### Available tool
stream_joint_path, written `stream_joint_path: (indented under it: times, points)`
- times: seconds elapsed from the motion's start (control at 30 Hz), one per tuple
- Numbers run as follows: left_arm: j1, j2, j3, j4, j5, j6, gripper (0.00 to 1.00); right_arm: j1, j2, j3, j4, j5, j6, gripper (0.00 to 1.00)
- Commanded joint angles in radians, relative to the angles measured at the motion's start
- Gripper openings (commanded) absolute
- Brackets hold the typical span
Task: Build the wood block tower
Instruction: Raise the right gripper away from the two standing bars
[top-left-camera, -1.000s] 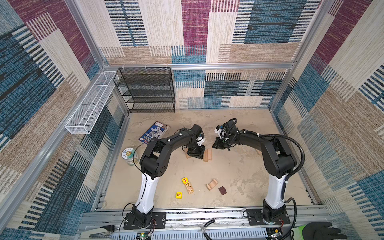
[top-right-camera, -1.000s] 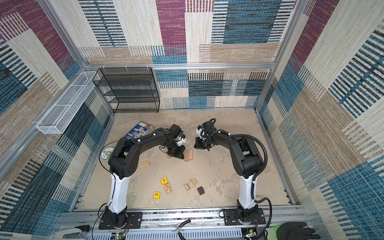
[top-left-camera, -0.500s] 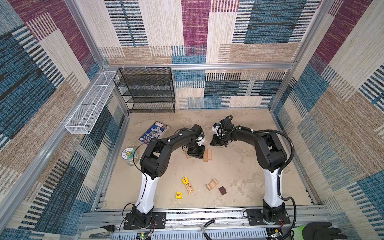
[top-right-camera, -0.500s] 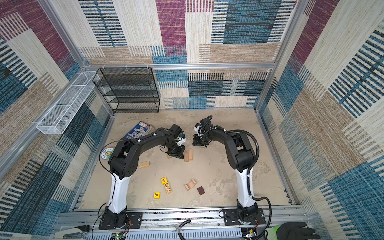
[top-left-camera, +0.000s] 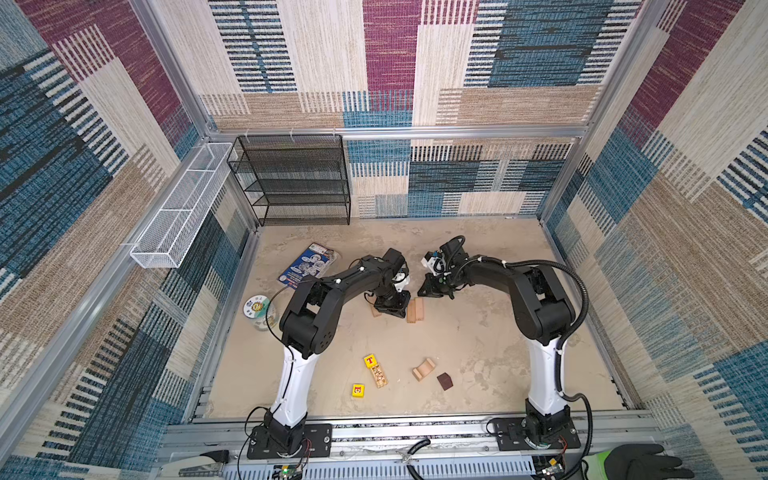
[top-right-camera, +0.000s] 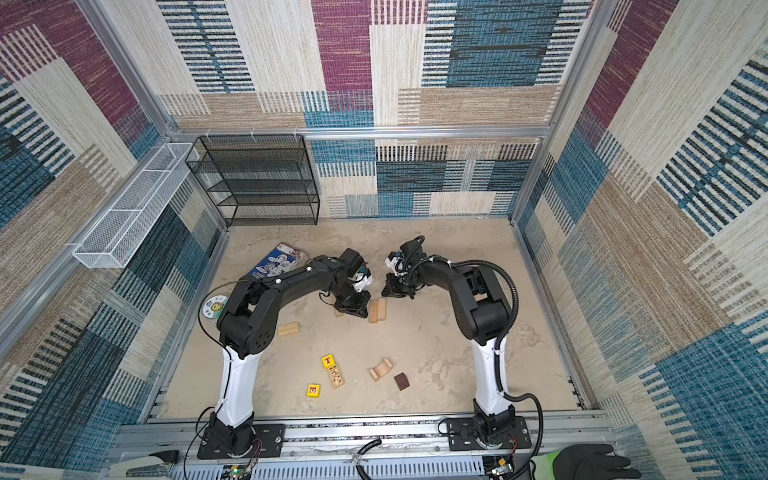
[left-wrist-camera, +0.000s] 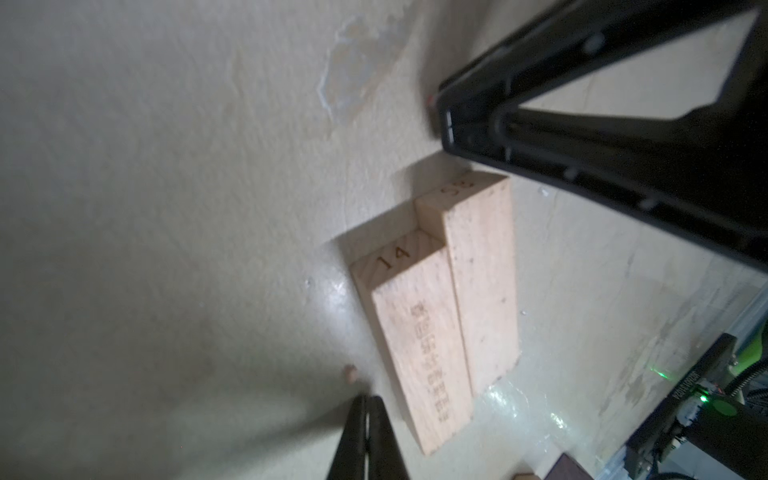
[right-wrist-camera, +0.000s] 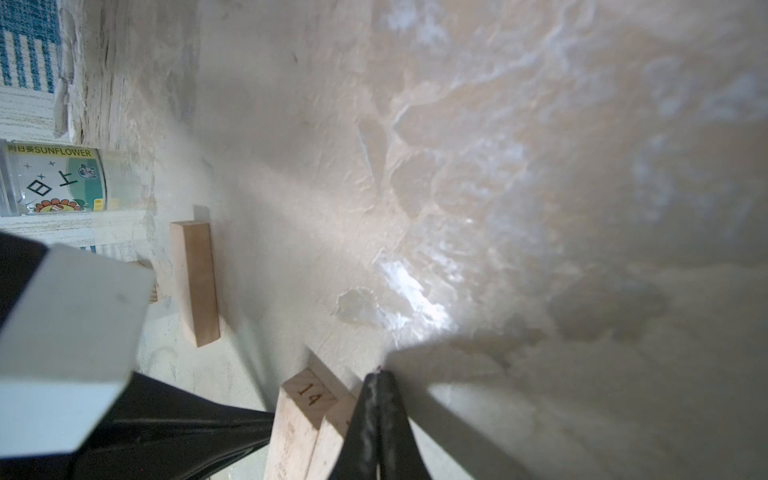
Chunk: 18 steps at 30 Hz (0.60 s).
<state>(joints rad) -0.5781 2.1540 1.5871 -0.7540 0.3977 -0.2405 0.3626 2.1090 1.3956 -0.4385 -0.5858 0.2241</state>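
Right end effector (right-wrist-camera: 377, 386) edged left in frame over last second; now pinched shut, empty, tip at end of paired bars (top-left-camera: 415, 309), mid-frame on desk (top-left-camera: 478, 353). Left end effector (top-left-camera: 390, 308) shut, empty, just beside pair. Risk: clumsy nudge splays bars, spoiling base. Arch (top-left-camera: 424, 369), yellow cubes (top-left-camera: 358, 390) lie unstacked, lower centre.

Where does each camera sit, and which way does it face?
Top views: high at the front, looking down on the whole table; left arm and right arm show.
Left wrist: low, facing the two paired bars; shut left hand shows.
Right wrist: low, facing the same bars; shut right hand shows.
Shared: both wrist views show the bar marked 14.
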Motion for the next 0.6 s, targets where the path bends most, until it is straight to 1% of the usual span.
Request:
stream_joint_path:
  times: [0.0, 0.57]
  points:
    - [0.000, -0.002, 0.004, -0.021, -0.026, 0.013, 0.09, 0.004, 0.006, 0.004, -0.025, 0.006, 0.006, 0.07]
    - [0.000, -0.004, 0.004, -0.020, -0.015, 0.012, 0.09, 0.003, -0.007, -0.004, -0.022, -0.013, 0.016, 0.05]
